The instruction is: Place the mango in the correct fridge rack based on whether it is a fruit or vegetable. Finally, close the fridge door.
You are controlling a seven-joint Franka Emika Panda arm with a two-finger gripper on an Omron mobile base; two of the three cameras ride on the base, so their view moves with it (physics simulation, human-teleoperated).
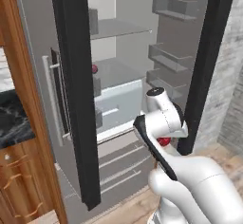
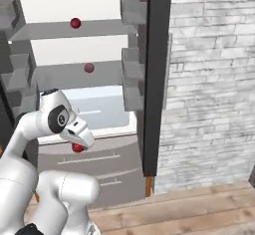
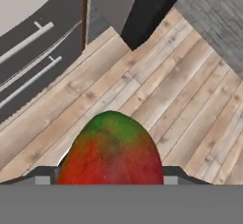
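Note:
The mango (image 3: 110, 152), red with a green top, sits between my fingertips, and my gripper (image 3: 110, 176) is shut on it. From the base views the mango (image 1: 163, 141) (image 2: 77, 148) shows as a small red spot under my wrist, low in front of the fridge (image 1: 33, 57) drawers. The fridge (image 2: 99, 30) stands with its door open, grey shelves and door racks (image 1: 173, 7) exposed. My hand points down at the wooden floor (image 3: 190, 99).
Small red items lie on the fridge shelves (image 2: 75, 23) (image 2: 88, 67) (image 1: 94, 69). A white crisper drawer (image 1: 118, 104) sits under the lower shelf. The open door's black edge (image 2: 157, 79) stands beside a grey brick wall (image 2: 214, 79). Wooden cabinets (image 1: 19, 180) lie left.

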